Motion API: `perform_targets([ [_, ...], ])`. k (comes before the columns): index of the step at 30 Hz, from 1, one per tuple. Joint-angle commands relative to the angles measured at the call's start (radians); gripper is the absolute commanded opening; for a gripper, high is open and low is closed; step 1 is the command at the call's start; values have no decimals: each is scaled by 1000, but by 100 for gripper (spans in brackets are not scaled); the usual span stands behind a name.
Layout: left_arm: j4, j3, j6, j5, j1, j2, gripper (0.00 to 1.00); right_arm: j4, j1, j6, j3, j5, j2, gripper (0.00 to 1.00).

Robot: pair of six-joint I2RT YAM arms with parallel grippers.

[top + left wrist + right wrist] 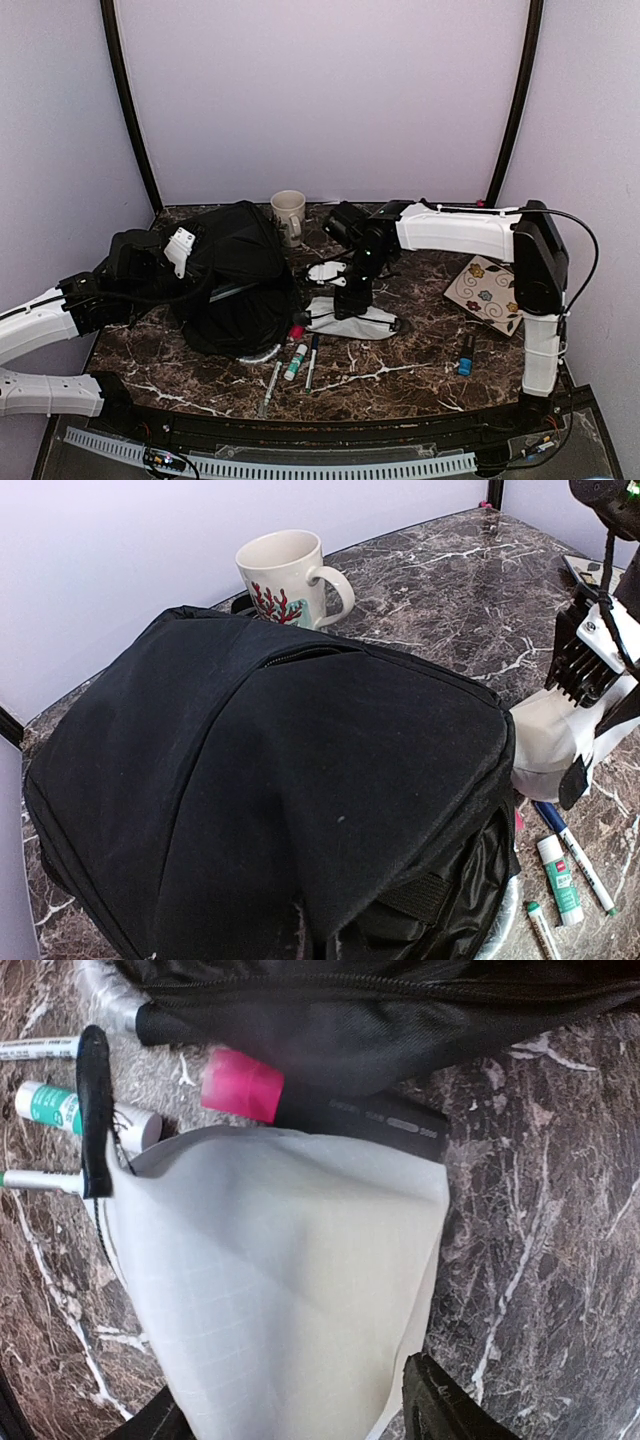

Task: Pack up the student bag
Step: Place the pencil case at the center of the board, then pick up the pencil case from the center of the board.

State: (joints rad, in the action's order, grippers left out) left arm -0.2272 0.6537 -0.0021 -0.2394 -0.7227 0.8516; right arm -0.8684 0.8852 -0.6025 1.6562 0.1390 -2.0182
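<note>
The black bag point(235, 285) lies left of centre on the marble tabletop point(420, 370), a mug point(288, 213) just behind it, as the right end effector point(350, 303) hangs over a white pouch point(375, 323) just beside the bag's near-right corner. Its fingers point(455, 1410) stand apart on either side of the pouch's end, released rather than clenched. The left end effector point(178, 252) is clenched against the bag's left side; its fingers are hidden, so whether it pinches fabric cannot be told. A pink-capped item point(243, 1084) lies between pouch and bag, and pens point(300, 362) lie just beside the pouch's black-trimmed end. The step in hand appears to be taking up the pouch for packing. Done well, that means closing squarely across the pouch's end rather than on loose cloth. The lift should go straight up so the trim does not drag the pens. The left arm should steady the bag with its mouth gaping before the pouch goes in. A limp pouch may fold and snag on the zip.
</note>
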Motion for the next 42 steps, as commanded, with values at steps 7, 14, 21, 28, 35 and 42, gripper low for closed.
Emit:
perform_targets([
  [7, 60, 3, 10, 37, -6, -11, 0, 6, -4, 2, -95, 82, 68, 75],
  [14, 61, 3, 8, 36, -4, -10, 0, 347, 100, 66, -395, -178, 190, 100],
  [21, 58, 6, 6, 36, -5, -5, 0, 422, 175, 82, -429, -315, 147, 100],
  [28, 58, 4, 8, 34, -5, -7, 0, 423, 208, 84, -446, -298, 75, 99],
  [35, 58, 3, 12, 34, -5, -4, 0, 405, 200, 97, -436, -254, 19, 81],
  [42, 58, 3, 11, 37, -5, -3, 0, 303, 122, 131, -361, -97, 26, 46],
])
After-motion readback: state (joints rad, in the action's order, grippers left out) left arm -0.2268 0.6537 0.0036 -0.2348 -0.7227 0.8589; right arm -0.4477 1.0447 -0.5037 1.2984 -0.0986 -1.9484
